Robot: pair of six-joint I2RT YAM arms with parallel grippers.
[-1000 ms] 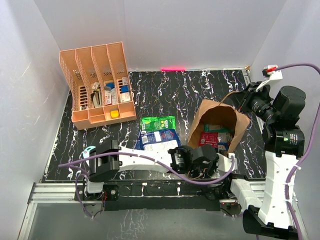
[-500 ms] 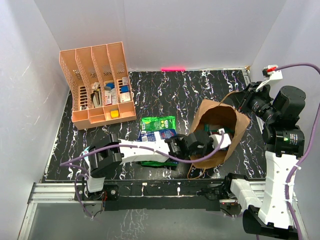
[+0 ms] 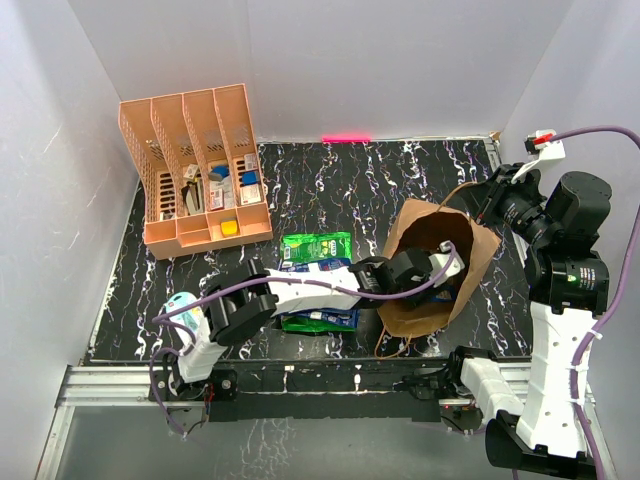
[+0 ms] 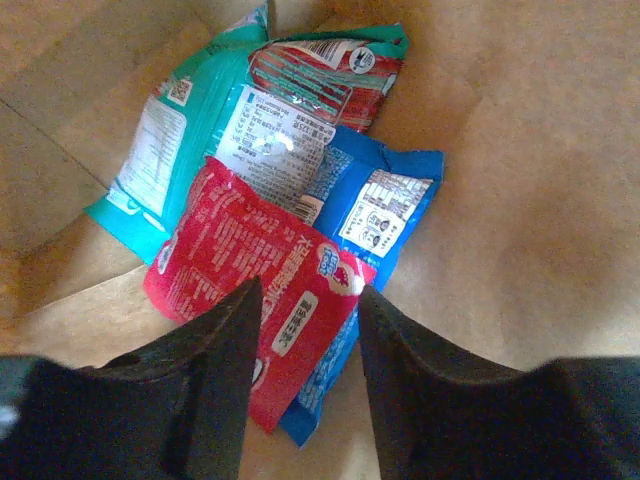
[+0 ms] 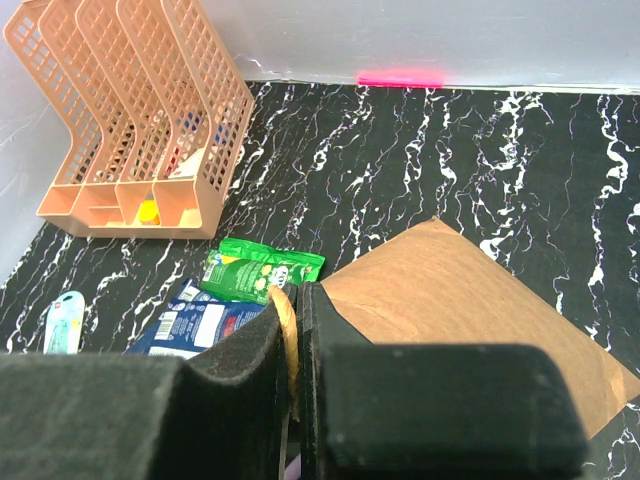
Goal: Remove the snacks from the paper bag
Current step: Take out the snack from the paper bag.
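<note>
Three snacks (image 4: 300,200) inside: red packet (image 4: 250,260), blue and teal ones, overlapping on the paper bag (image 4: 520,200) floor.
Left fingers (image 4: 220,380): spread, poised just above the red packet.
Right fingers (image 5: 235,375): pressed together on the bag's twisted handle (image 5: 287,335).
Left of bag: green packet (image 5: 262,272) and blue packet (image 5: 200,322) flat on the surface (image 3: 350,180).

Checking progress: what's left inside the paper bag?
Inside the paper bag: a red packet lying on top of a blue packet and a teal packet. Anything beneath those three is covered.
</note>
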